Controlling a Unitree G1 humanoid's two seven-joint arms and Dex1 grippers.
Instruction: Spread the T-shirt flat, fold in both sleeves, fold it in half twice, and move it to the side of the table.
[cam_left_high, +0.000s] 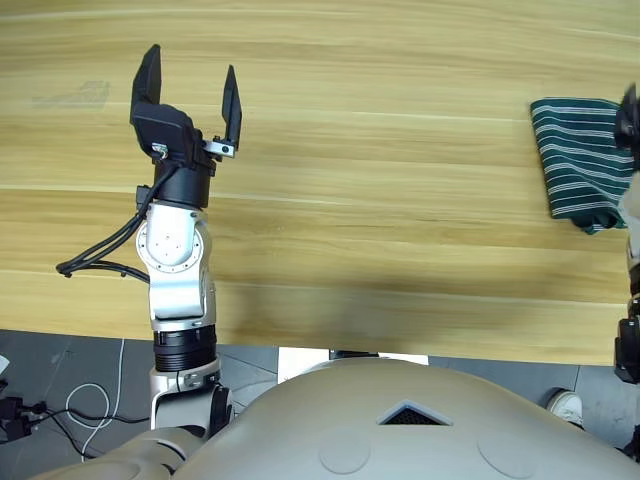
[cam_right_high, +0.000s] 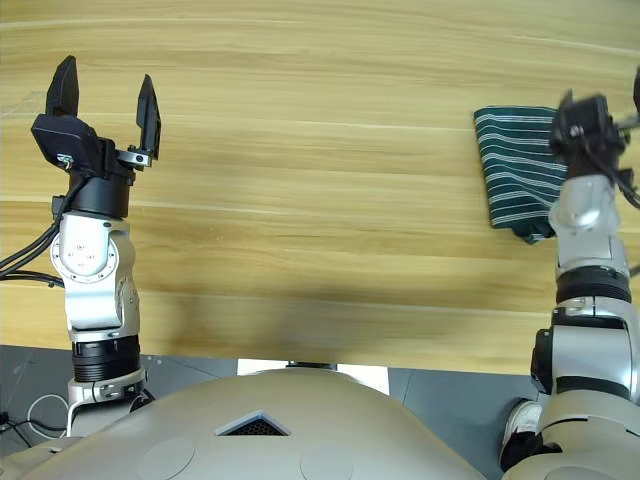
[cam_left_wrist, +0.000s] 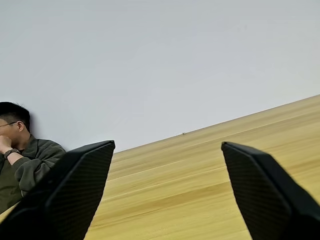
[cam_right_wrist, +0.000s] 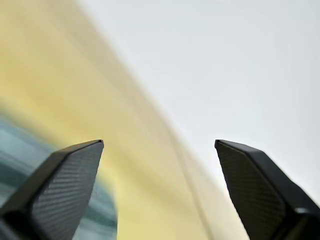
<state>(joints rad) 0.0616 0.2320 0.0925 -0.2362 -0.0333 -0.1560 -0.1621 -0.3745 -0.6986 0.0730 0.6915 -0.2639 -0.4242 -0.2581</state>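
Item 1, right gripper: two black carbon-weave fingers, spread wide with nothing between them. In the right eye view it hovers at the right-hand edge of the garment; neither finger touches the cloth. Item 2, T-shirt: dark green with thin white stripes, folded into a compact rectangle, lying flat at the robot's right side of the table, well apart from the centre. Its far edge is straight. Its near corner is bunched and slightly darker, and the layers there look less even. Item 3, wooden table: pale plank-grain top that carries the shirt. Item 4, left gripper: fingers parted and empty, pointing away from the robot, held over the left part of the table, far from the shirt. Condition, judged: folding looks complete and the shirt looks set aside, so only clearance seems left. Hazards, judged: a right finger, if lowered onto the cloth, could catch the top layer when the arm lifts, dragging the fold open or pulling the bundle toward the table's right edge. The loose near corner is the likeliest place to unfold.
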